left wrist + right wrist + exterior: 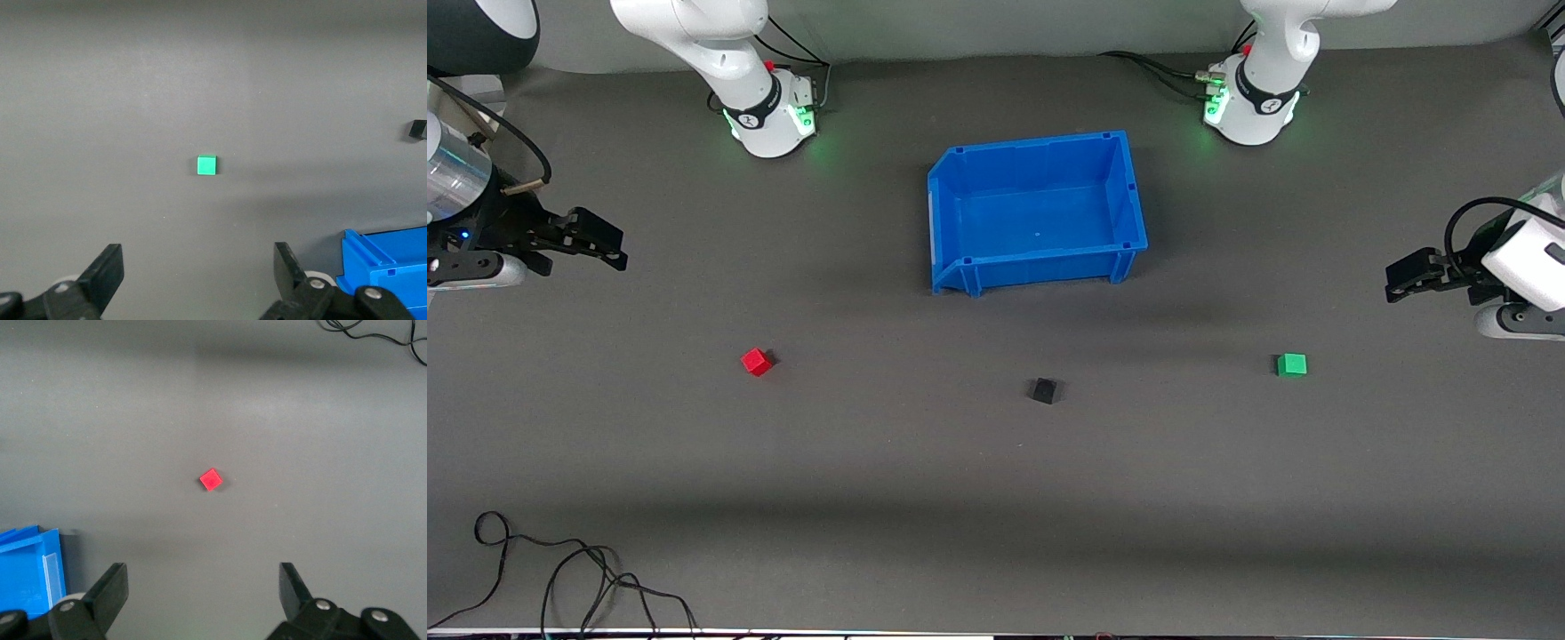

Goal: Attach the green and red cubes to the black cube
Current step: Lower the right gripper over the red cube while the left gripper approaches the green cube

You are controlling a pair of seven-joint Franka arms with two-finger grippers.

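Observation:
The black cube (1042, 390) lies on the dark mat, nearer to the front camera than the blue bin. The red cube (756, 361) lies toward the right arm's end, the green cube (1291, 364) toward the left arm's end. My left gripper (1398, 282) is open and empty in the air at its end of the table; its wrist view shows the open gripper (197, 259), the green cube (207, 165) and the black cube (417, 129). My right gripper (609, 246) is open and empty at its end; its wrist view shows the open gripper (201, 579) and the red cube (211, 479).
An empty blue bin (1129, 191) stands mid-table, near the arms' bases; its corner shows in the left wrist view (383, 263) and the right wrist view (27, 563). Loose black cables (560, 569) lie at the near edge toward the right arm's end.

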